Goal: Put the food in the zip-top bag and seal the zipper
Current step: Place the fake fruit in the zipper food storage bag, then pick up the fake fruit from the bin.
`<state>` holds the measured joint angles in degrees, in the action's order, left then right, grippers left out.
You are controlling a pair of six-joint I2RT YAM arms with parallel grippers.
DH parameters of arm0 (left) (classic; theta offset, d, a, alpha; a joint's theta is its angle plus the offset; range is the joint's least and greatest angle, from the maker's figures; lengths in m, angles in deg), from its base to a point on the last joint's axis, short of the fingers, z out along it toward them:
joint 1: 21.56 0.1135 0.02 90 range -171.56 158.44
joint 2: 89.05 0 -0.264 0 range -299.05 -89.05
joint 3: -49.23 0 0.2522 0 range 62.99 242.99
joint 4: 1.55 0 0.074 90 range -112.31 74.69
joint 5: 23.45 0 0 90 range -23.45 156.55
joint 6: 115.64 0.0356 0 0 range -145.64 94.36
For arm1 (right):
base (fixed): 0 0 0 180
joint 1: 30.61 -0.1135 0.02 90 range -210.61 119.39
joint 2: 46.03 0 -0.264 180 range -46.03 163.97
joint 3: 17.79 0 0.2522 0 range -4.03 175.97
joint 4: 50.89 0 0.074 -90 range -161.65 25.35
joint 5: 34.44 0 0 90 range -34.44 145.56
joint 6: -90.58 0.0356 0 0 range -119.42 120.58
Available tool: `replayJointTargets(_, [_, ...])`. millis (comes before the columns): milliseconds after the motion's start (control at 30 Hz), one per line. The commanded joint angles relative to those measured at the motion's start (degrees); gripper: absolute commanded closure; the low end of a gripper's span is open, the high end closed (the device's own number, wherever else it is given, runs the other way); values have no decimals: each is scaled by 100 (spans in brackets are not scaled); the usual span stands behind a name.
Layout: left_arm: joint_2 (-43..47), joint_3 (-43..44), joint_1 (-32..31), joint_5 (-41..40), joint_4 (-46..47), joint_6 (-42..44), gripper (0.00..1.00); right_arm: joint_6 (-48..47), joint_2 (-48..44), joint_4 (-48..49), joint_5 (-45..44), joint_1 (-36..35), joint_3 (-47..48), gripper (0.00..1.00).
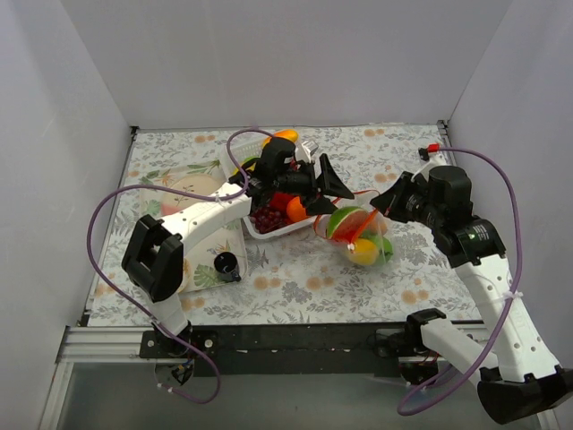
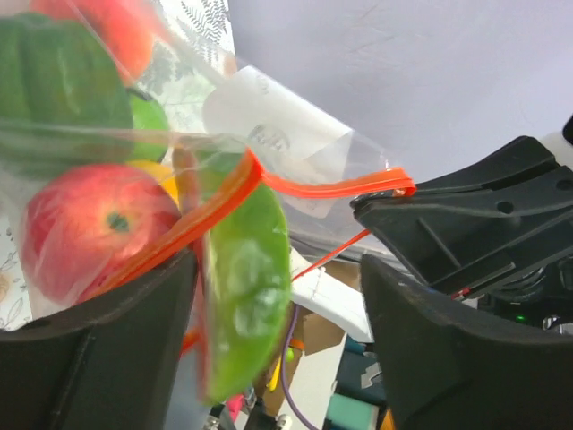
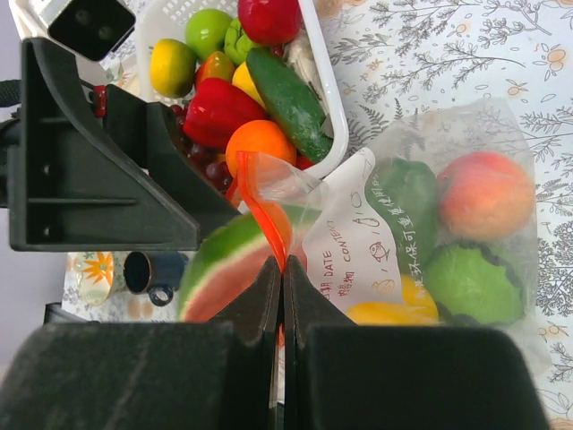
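My right gripper (image 3: 283,269) is clamped on the zipper (image 3: 258,193); left gripper (image 2: 279,265) gapes, watermelon slice (image 2: 242,278) between its jaws, perhaps untouched.

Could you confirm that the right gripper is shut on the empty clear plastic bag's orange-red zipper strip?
The clear plastic bag is not empty: the right wrist view shows red, green and yellow toy fruits inside. The right gripper is indeed shut on its orange-red zipper strip.
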<state>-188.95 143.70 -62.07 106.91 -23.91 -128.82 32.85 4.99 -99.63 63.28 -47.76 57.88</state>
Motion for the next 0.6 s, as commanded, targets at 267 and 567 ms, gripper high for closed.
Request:
replayJointTargets(267, [392, 235, -203, -318, -71, 306, 20, 25, -84, 53, -228, -87, 321, 99])
replayJointTargets(567, [963, 1087, -203, -2422, -2135, 2053, 45, -160, 197, -140, -606, -87, 805, 99])
